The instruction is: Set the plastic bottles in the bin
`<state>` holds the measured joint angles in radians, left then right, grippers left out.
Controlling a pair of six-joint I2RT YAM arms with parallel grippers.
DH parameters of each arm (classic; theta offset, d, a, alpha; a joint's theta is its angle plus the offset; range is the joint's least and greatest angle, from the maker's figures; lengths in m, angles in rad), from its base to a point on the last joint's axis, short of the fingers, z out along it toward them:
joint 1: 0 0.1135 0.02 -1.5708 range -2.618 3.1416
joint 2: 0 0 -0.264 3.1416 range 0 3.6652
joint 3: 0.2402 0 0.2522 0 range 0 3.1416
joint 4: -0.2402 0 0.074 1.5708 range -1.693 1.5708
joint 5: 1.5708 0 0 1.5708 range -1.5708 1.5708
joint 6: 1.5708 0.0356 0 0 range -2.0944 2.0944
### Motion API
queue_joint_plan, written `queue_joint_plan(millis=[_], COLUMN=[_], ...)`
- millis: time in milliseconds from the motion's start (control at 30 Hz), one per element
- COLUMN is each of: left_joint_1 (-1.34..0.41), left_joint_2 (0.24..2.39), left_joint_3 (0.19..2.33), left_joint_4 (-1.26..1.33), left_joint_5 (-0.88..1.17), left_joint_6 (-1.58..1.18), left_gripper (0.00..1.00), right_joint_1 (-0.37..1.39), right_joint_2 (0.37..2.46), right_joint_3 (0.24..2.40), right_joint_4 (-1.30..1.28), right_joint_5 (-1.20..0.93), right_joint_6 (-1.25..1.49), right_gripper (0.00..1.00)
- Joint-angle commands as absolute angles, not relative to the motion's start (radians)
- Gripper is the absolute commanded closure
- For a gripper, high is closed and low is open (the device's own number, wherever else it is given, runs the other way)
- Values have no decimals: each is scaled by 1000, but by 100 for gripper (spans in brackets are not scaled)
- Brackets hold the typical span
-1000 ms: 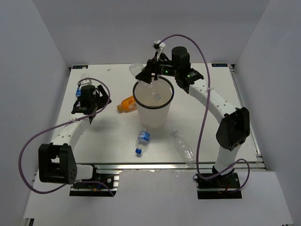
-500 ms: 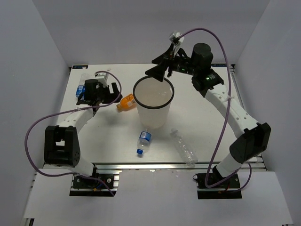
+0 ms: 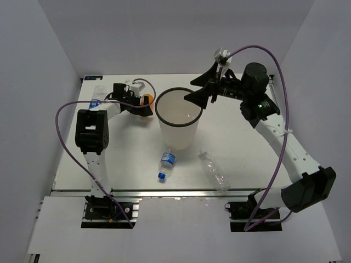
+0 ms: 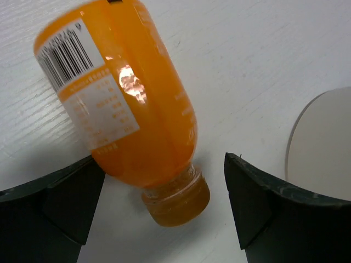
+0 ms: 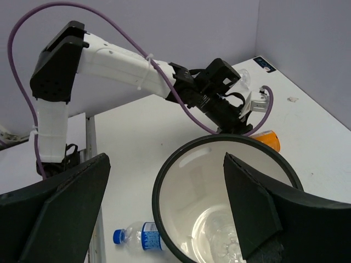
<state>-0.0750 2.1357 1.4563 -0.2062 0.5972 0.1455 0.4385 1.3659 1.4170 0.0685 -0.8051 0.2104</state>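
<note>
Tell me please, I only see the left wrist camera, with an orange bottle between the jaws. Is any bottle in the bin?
Observer: Yes. The right wrist view shows one clear bottle lying at the bottom of the bin.
Operator: How many are on the table?
Observer: Four in the top view: your orange bottle, a blue-labelled bottle in front of the bin, a second clear bottle near the front edge, and a corner bottle at the far left.
Operator: What is the other arm doing?
Observer: The right gripper hangs above the far side of the bin, jaws open and empty.
</note>
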Motion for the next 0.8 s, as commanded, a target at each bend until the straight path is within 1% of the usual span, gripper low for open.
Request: queue_joint_plan(millis=[0,33,67,133,167,233,267,300,333,433,533,633,700,733,767], left_joint_1=[-81,-86,-89,-94,-94,-94,-94,-92,-94,-94,-94,-94,-94,-94,-94], left_joint_2=[2155,2151,2151,2158,2163,2169,2171,2169,2166,2108,1984,1858,1768,1737,1706], left_joint_3=[1491,1490,1494,1517,1547,1581,1609,1621,1629,1628,1585,1601,1626,1623,1615], left_joint_4=[-292,-279,-258,-271,-282,-316,-327,-336,-353,-347,-302,-278,-281,-264,-253], left_joint_5=[654,641,612,586,556,506,485,445,431,419,358,298,290,290,279], left_joint_6=[170,163,138,124,108,75,65,55,46,23,-35,-123,-187,-242,-277], left_gripper=[2,3,8,25,46,69,90,98,100,100,100,100,100,100,100], right_joint_1=[430,428,429,428,428,425,423,422,422,420,419,417,417,417,417], right_joint_2=[1306,1299,1295,1281,1273,1266,1261,1249,1240,1200,1137,1037,956,931,878], right_joint_3=[1394,1388,1381,1356,1351,1336,1327,1318,1295,1249,1174,1054,950,919,858], right_joint_4=[87,87,90,100,98,94,94,95,100,116,121,129,121,106,44], right_joint_5=[-772,-759,-746,-735,-724,-706,-690,-681,-669,-629,-562,-439,-321,-222,-168], right_joint_6=[178,178,179,192,195,205,207,209,215,216,216,238,258,271,302], right_gripper=[12,11,12,11,11,11,11,11,11,11,11,11,11,11,11])
